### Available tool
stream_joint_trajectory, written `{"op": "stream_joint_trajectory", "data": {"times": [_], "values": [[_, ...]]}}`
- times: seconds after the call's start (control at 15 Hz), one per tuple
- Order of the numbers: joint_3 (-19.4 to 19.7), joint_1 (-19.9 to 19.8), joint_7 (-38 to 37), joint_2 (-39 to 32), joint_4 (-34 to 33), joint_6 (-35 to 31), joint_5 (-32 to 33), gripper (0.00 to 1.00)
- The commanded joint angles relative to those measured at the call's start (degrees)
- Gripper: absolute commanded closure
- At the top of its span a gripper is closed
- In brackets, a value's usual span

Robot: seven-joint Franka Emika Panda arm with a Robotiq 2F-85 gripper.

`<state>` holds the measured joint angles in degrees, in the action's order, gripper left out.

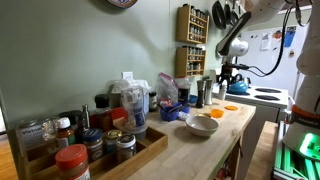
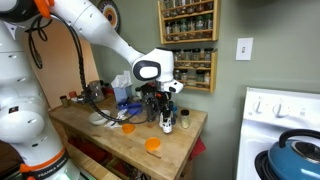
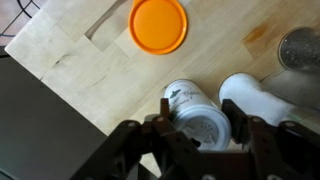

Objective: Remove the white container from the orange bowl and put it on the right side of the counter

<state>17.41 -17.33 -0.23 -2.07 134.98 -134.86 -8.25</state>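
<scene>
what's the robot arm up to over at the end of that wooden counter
The arm's Robotiq gripper straddles a small white cylindrical container, a finger on each side; it is most likely clamped. The container is held upright just above the light wooden butcher-block counter, outside the small shallow orange bowl, which sits empty nearby. Another white object stands right beside the container.

Your Panda arm is glossy white, built of fat rounded segments, with orange bands at 2 joints and a black cable looping beside it. A white round cap faces the wrist. Your gripper is matte black, its 2 fingers made of angular linked bars.
</scene>
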Motion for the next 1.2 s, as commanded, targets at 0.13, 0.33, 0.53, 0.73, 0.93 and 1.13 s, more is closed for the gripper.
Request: {"op": "stream_joint_trajectory", "data": {"times": [0.13,0.33,0.53,0.73,0.93,1.13], "values": [[0.86,-1.17,-2.35,-6.32,-5.32,-0.18,-0.15,0.70],[0.80,-1.30,-3.02,-8.24,-6.32,0.04,-0.20,0.70],[0.76,-1.27,-3.94,-9.48,-6.69,0.14,-0.20,0.58],[0.97,-1.38,-4.72,-6.82,-6.56,1.43,-0.47,0.12],[1.31,-0.92,-6.00,-1.54,-4.92,1.38,1.07,0.00],[1.23,-1.84,3.04,7.22,-3.25,10.55,0.56,0.00]]}}
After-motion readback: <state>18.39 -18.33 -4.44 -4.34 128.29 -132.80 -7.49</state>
